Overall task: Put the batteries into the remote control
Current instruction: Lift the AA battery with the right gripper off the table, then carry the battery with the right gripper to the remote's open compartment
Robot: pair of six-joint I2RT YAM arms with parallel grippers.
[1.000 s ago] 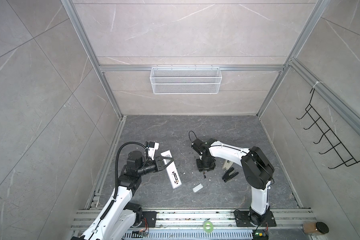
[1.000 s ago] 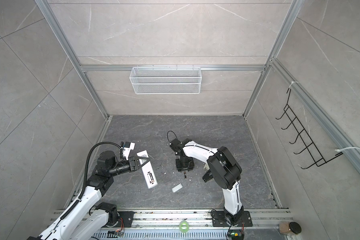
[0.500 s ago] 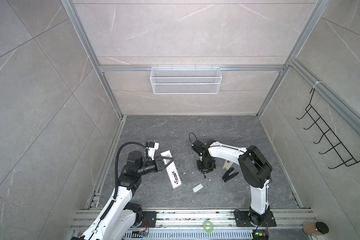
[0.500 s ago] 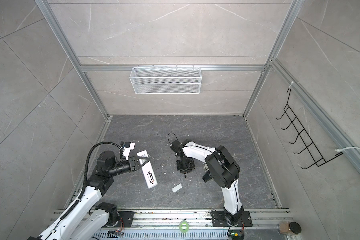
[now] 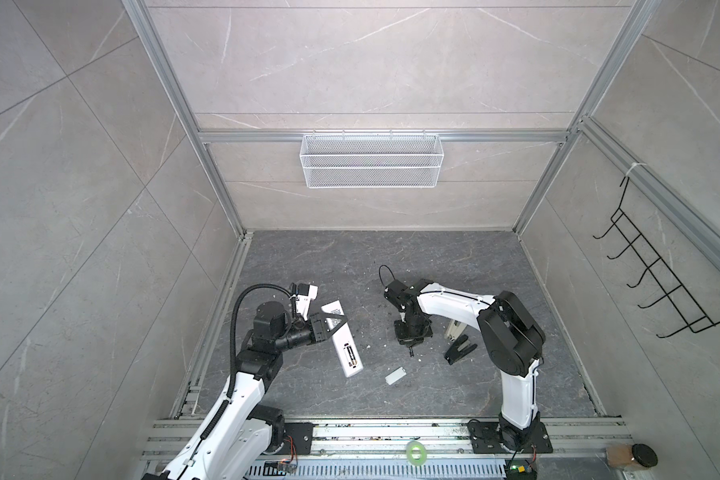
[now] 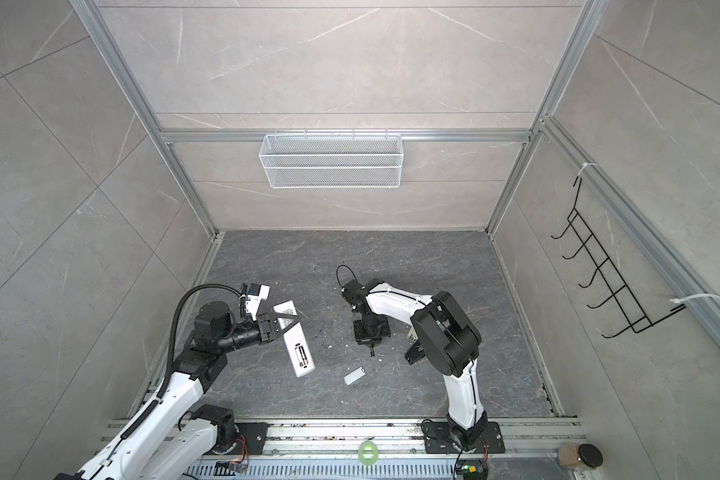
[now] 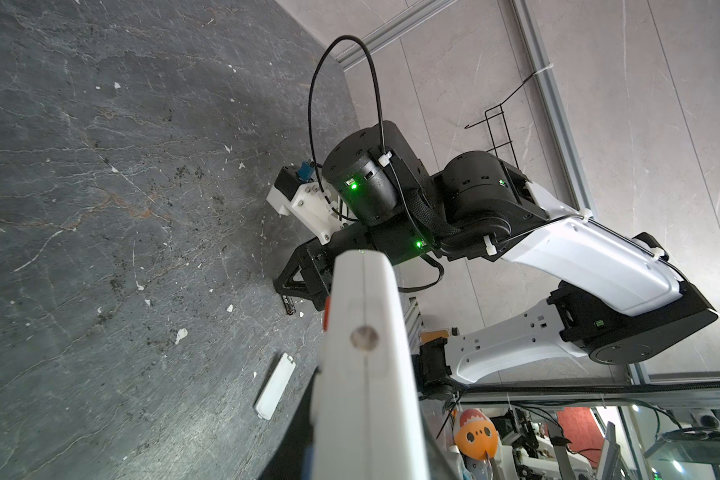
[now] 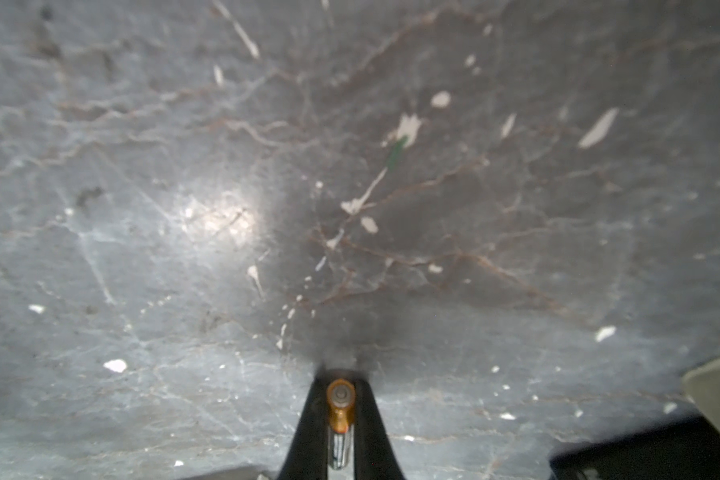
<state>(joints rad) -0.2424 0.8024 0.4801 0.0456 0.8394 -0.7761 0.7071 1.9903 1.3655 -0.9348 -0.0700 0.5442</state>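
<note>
The white remote control (image 5: 344, 345) (image 6: 297, 347) lies slanted, back side up, with its open battery bay (image 5: 351, 355) facing up. My left gripper (image 5: 338, 328) (image 6: 289, 322) is shut on its far end. In the left wrist view the remote control (image 7: 366, 353) fills the foreground and hides the jaws. My right gripper (image 5: 410, 347) (image 6: 371, 347) points straight down at the floor. It is shut on a dark battery (image 8: 341, 411) with a gold end, which lies flat between the black fingers (image 8: 308, 424). That battery (image 7: 288, 305) touches the floor.
The loose white cover (image 5: 395, 375) (image 7: 274, 385) lies between the arms near the front. A black clip-like tool (image 5: 459, 348) sits by the right arm. White crumbs dot the dark floor. A wire basket (image 5: 371, 160) hangs on the back wall and a hook rack (image 5: 657, 282) on the right wall.
The right jaws have closed onto the battery while the arm stayed almost in place. The left arm and the remote have not moved.
</note>
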